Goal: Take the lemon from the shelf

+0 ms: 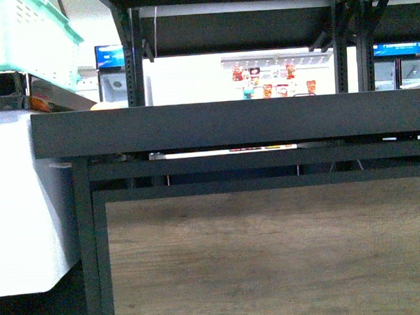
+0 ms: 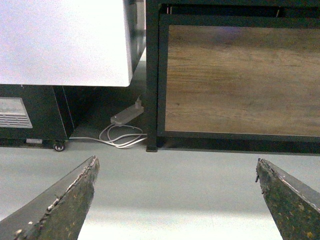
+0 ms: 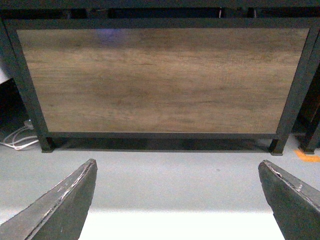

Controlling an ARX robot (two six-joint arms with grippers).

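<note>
Both the left gripper (image 2: 176, 161) and right gripper (image 3: 176, 164) hang spread wide over grey floor (image 3: 165, 165), holding nothing. Ahead stands the shelf (image 1: 229, 122), with a wood panel (image 1: 269, 245) under its thick rim. Both wrist views show a cable (image 2: 122, 137) by the left post. A pale lump (image 1: 109, 104) peeks over the rim's left end; I cannot tell whether it is the lemon.

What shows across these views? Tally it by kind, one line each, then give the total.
Grippers: 2, the left gripper and the right gripper, both open
Black shelf: 1
Green basket: 1
White cabinet: 1
Power strip with its cable: 1
Total: 6
</note>
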